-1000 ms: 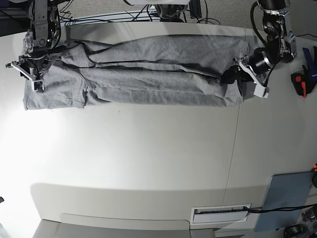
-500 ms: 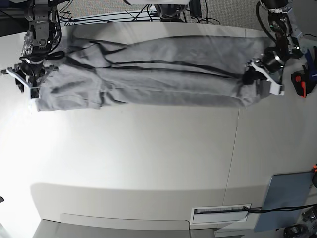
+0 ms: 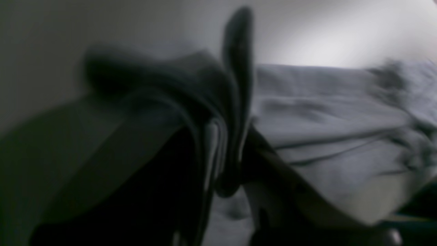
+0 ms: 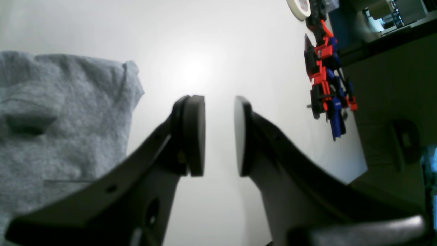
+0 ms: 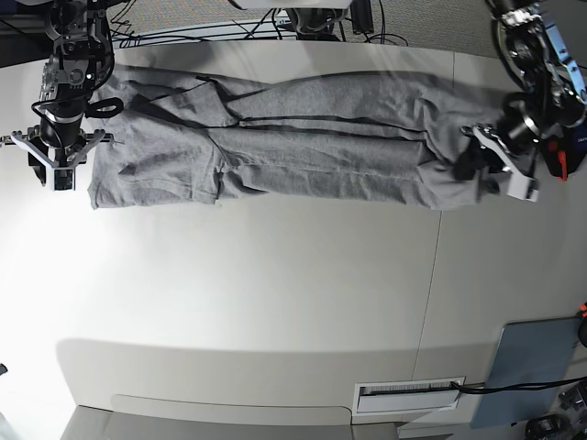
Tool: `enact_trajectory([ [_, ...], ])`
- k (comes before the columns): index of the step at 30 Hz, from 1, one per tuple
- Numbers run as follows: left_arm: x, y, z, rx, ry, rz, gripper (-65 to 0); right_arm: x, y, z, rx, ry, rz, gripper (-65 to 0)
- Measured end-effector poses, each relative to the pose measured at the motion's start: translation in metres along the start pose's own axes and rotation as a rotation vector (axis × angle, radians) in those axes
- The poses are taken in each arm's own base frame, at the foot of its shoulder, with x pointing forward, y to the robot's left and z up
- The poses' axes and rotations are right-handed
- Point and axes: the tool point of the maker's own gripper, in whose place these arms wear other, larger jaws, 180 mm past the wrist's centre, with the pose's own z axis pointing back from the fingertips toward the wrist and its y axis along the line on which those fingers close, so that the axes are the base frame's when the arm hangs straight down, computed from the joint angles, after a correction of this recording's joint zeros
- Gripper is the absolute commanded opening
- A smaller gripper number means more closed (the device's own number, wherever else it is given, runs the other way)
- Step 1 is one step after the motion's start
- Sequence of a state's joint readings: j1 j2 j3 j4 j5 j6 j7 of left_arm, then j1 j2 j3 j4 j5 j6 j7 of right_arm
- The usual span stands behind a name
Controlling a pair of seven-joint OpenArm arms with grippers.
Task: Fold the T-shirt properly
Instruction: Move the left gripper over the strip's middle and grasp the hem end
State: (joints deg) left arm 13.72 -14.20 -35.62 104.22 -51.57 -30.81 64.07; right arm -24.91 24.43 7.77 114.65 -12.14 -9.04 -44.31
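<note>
The heather-grey cotton T-shirt (image 5: 275,137) lies on the pale, smooth table (image 5: 275,302), along the far edge in the base view. It is gathered into a long band with several soft ridges and dark creases that run along its length. The knit looks fine and slightly fuzzy in the right wrist view (image 4: 51,130), where one corner of the cloth ends in a small rounded tip. No lettering shows on the side that is up.

The left gripper (image 5: 491,163) is at the end of the band on the right side of the base view. Its arm comes down from the far edge and bends toward the cloth. In the blurred left wrist view the dark fingers (image 3: 239,102) are pressed together on bunched layers of the T-shirt (image 3: 341,112), so this gripper is clamped on the fabric.

The right gripper (image 5: 57,156) is just beside the other end of the band, on the left of the base view, with its arm upright above it. Its two flat, dark, round-edged pads (image 4: 194,136) stand apart with only bare table between them; it holds nothing, and the cloth lies to one side of it.

A red, blue and black plastic clamp (image 4: 326,85) lies on the table, far from the right gripper.
</note>
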Motion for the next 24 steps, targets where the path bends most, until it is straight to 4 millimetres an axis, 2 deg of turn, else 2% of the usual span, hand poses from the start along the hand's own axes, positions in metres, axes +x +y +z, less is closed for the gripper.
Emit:
enact_trajectory([
  [4, -0.027, -0.049, -0.014, -0.133, 0.048, 0.013, -65.0, 0.0, 0.0, 0.0, 0.001, 0.001, -0.001, -49.7],
  [7, -0.049, -0.102, -0.033, -0.277, 0.114, -0.001, -65.0, 0.0, 0.001, 0.0, 0.004, -0.002, -0.004, -49.7],
  [9, -0.054, -0.138, -0.045, -0.362, 0.119, 0.024, -65.0, 0.0, 0.003, 0.0, 0.017, 0.001, -0.019, -49.7],
  [11, -0.057, -0.162, -0.058, -0.38, 0.116, 0.033, -65.0, 0.0, 0.003, 0.0, 0.018, 0.001, -0.02, -49.7],
  [14, -0.061, -0.189, -0.076, -0.381, 0.14, 0.024, -65.0, 0.0, 0.003, 0.0, 0.018, 0.001, -0.02, -49.7],
  [19, -0.052, -0.235, -0.1, -0.383, 0.126, -0.044, -65.0, 0.0, 0.003, 0.0, 0.018, 0.001, -0.019, -49.7],
  [24, -0.054, -0.247, -0.112, -0.321, 0.146, -0.11, -65.0, 0.0, 0.003, 0.0, 0.018, 0.002, -0.019, -49.7],
])
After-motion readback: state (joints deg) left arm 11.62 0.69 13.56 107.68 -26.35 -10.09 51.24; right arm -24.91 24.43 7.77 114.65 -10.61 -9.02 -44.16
